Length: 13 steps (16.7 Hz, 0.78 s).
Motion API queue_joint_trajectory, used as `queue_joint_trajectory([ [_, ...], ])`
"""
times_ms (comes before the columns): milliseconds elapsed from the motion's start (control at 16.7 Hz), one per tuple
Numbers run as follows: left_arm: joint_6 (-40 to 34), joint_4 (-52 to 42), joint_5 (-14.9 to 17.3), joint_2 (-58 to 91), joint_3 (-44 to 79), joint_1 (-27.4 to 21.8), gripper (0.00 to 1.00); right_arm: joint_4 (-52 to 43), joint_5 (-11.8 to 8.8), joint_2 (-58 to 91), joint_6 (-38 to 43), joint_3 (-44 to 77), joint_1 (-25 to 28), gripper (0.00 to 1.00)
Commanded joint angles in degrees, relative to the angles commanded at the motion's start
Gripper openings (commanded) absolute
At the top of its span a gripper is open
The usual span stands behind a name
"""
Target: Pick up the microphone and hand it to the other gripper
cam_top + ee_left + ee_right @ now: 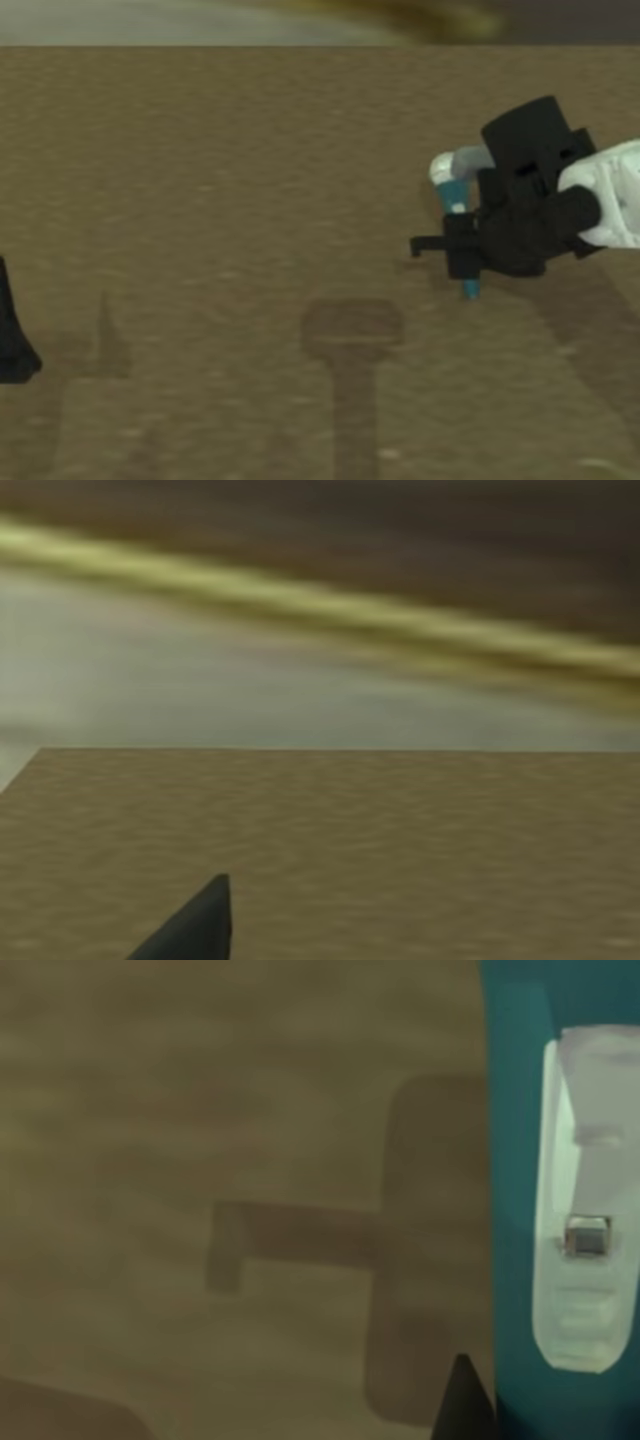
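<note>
The microphone (452,185) lies at the table's right, with its white head (443,168) toward the far side and its teal handle tip (470,290) toward the front. My right gripper (428,245) hangs low over its middle, pointing left, and hides most of the handle. In the right wrist view the teal handle (515,1210) and its white switch strip (588,1200) fill one side. One black fingertip (462,1405) stands right beside the handle, and the handle is between the fingers. My left gripper (12,345) is parked at the left edge, showing one fingertip (205,925).
The brown table top (250,180) spreads bare between the two arms, crossed by a T-shaped shadow (350,340) near the front middle. The table's far edge (300,45) runs along the back.
</note>
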Motion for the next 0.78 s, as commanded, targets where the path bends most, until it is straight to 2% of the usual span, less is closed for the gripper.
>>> queue_joint_trajectory([
  [540, 0.0, 0.0, 0.0, 0.0, 0.0, 0.0, 1.0, 46.32, -12.36, -11.03, -12.87, -12.92, -0.18, 0.0],
  [780, 0.0, 0.0, 0.0, 0.0, 0.0, 0.0, 1.0, 58.84, -16.23, -16.3, -17.29, -16.7, -0.39, 0.0],
])
